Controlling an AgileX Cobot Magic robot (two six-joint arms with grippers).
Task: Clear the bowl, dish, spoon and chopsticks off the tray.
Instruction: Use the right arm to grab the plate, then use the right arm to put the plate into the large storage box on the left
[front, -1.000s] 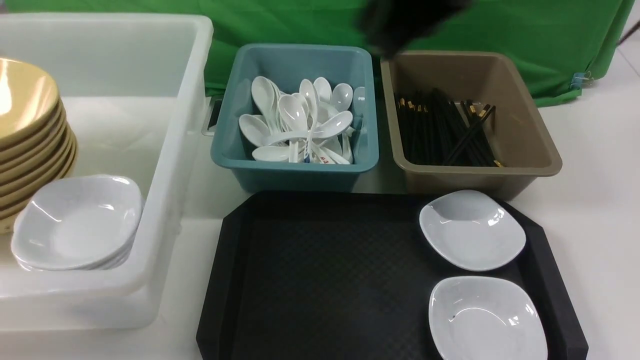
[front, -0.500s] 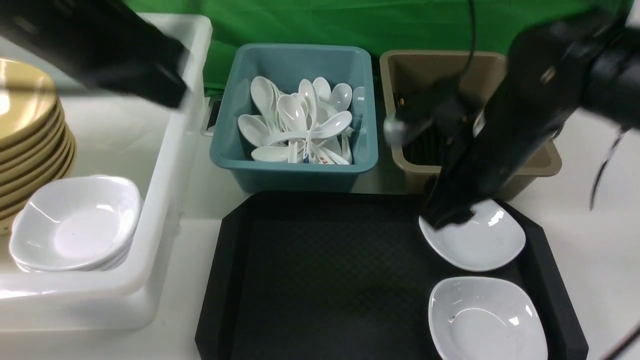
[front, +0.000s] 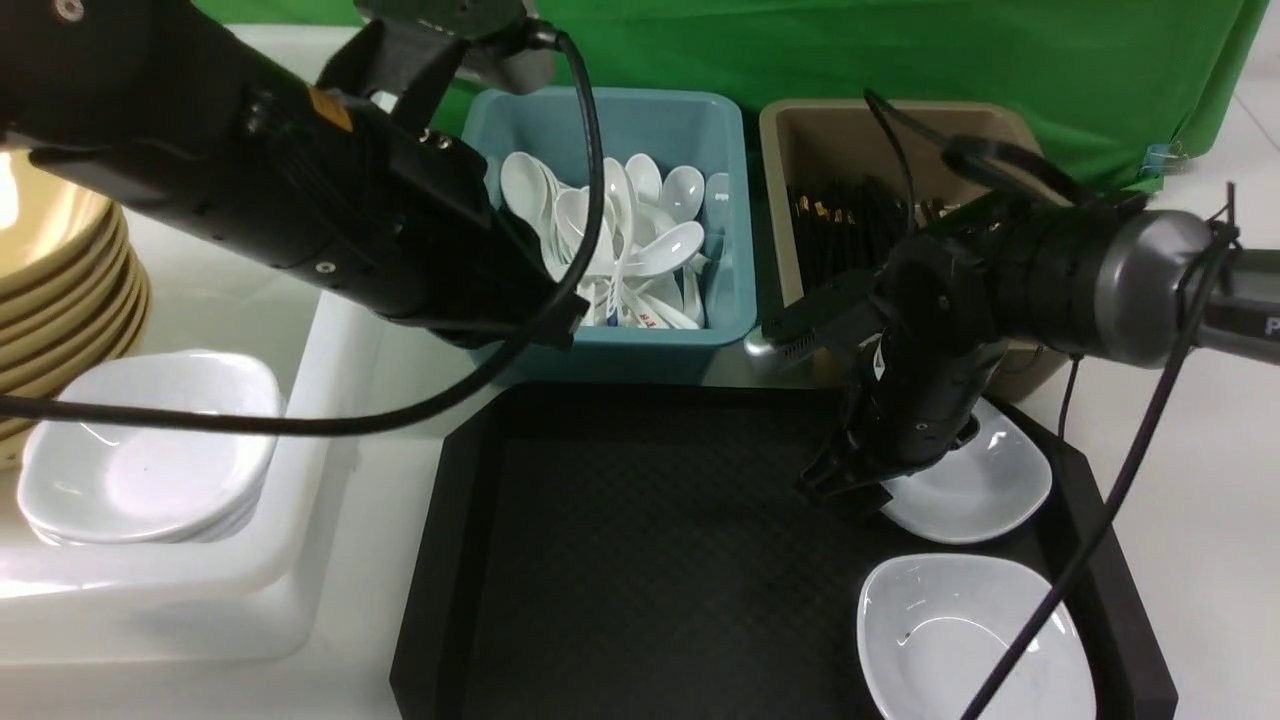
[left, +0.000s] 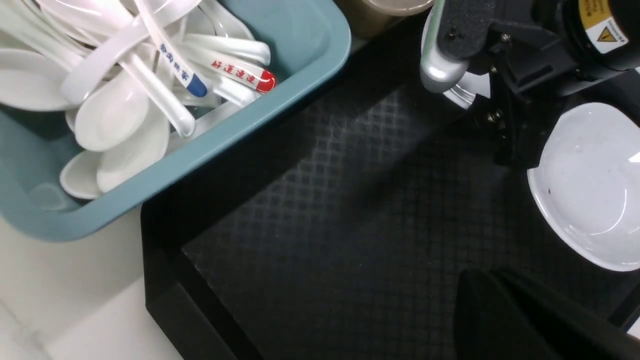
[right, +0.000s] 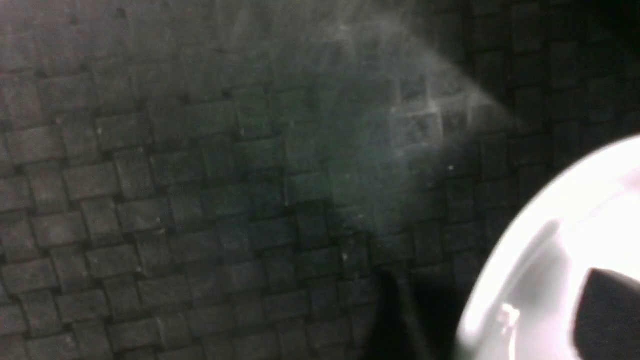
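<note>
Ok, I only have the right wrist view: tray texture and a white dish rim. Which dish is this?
Observer: The far dish; a near dish lies just in front of it on the tray.
Operator: And the left arm?
Observer: The left gripper hangs shut and empty above the tray.
Operator: Where are the cleared dishes?
Observer: A stack of white dishes sits in the white bin, left of the tray.
</note>
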